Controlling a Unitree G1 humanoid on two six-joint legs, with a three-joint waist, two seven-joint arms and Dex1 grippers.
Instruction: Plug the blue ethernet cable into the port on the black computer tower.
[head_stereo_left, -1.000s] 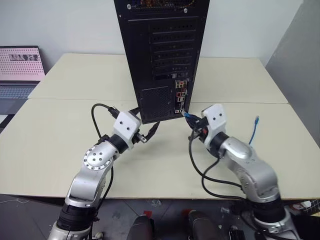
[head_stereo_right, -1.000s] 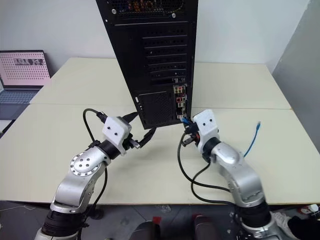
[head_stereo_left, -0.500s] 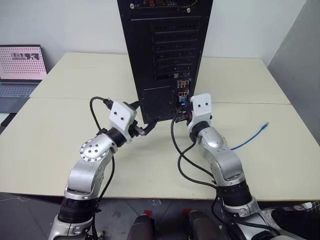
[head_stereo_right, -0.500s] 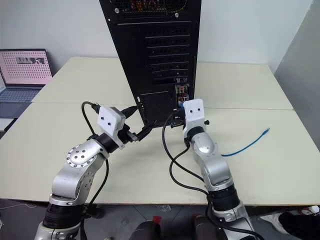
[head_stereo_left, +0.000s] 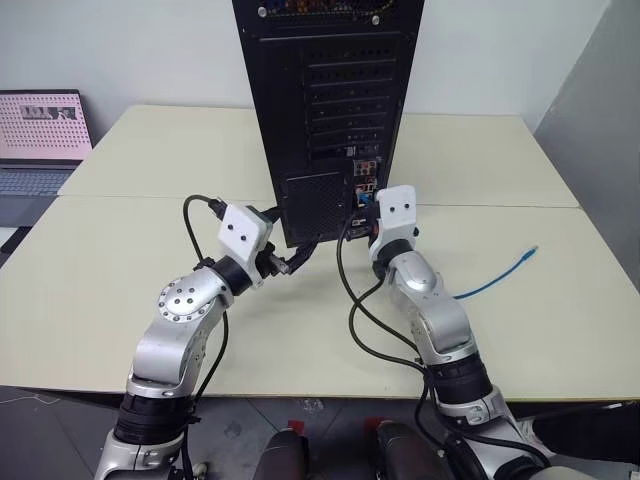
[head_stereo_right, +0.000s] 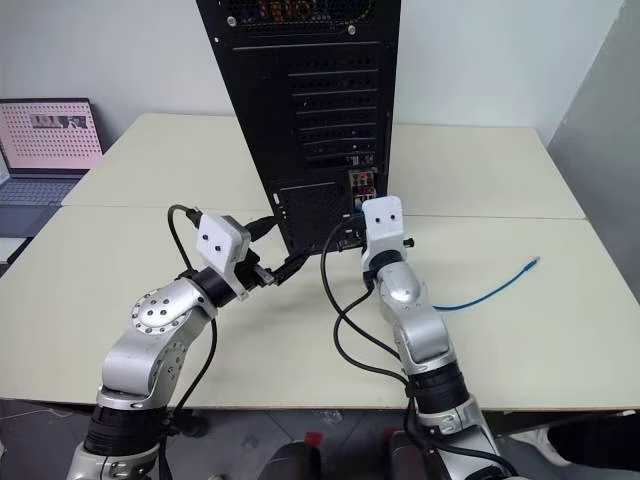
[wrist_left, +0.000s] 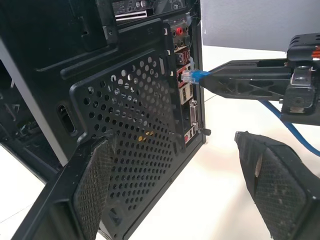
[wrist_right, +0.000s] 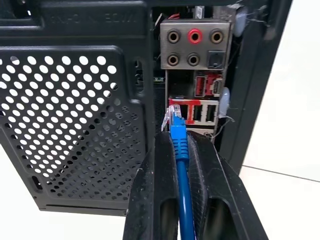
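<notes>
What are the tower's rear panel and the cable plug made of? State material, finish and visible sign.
Black computer tower rear panel: likely painted sheet metal, matte black; punched round holes and thin folded edges.
Blue ethernet cable plug: apparently clear, blue-tinted hard plastic, glossy; light passes through its tip.

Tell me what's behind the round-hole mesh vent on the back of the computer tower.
Through the mesh vent of the black computer tower only darkness, bright white from beyond and a few small brass-coloured spots show. The panel and shadow hide whatever else sits inside.

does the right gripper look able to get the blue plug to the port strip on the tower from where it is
Probably yes. The right gripper is shut on the blue ethernet cable, its plug pointing at the connector strip on the black computer tower, with nothing between. The open left gripper sits off to the side.
</notes>
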